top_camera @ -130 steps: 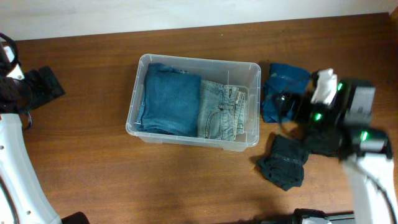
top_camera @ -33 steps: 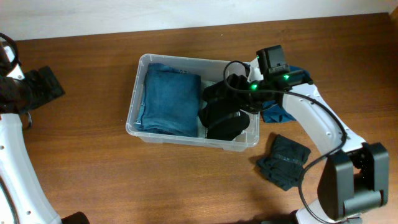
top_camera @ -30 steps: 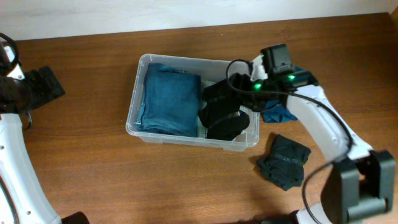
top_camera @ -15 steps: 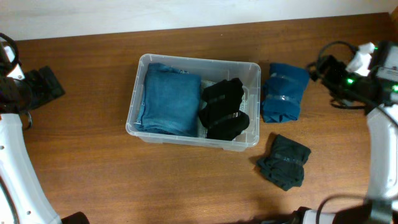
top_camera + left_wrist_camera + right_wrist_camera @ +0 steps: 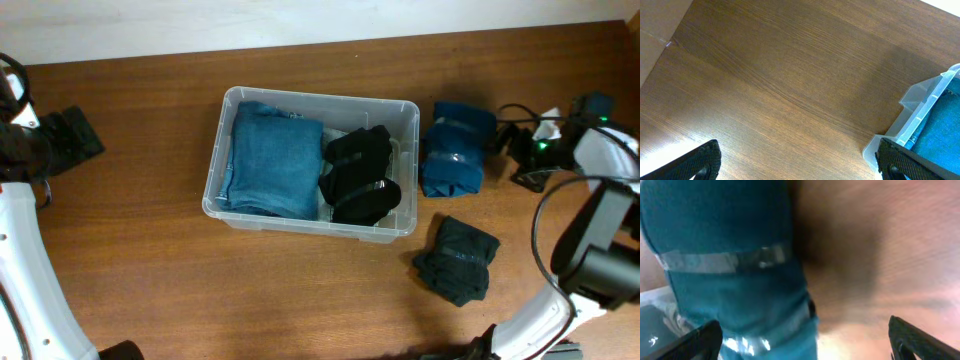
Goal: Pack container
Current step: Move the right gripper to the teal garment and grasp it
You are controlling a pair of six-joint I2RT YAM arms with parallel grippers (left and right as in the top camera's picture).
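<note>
Your table [image 5: 130, 260] is brown wood grain, with a pale wall [image 5: 200, 20] strip along its far edge. The container [image 5: 214, 170] sits mid-table, with folded jeans [image 5: 275, 160] in its left end and a black garment [image 5: 360, 175] in its right. A teal bundle [image 5: 455, 150] lies just beside it, a dark garment [image 5: 458, 258] nearer you. Left gripper [image 5: 800, 162]: jaws spread wide over bare wood, and its view catches only the container's corner. Right gripper [image 5: 807, 340]: jaws apart near the bundle. Its view is blurred and shows both fingertips.
</note>
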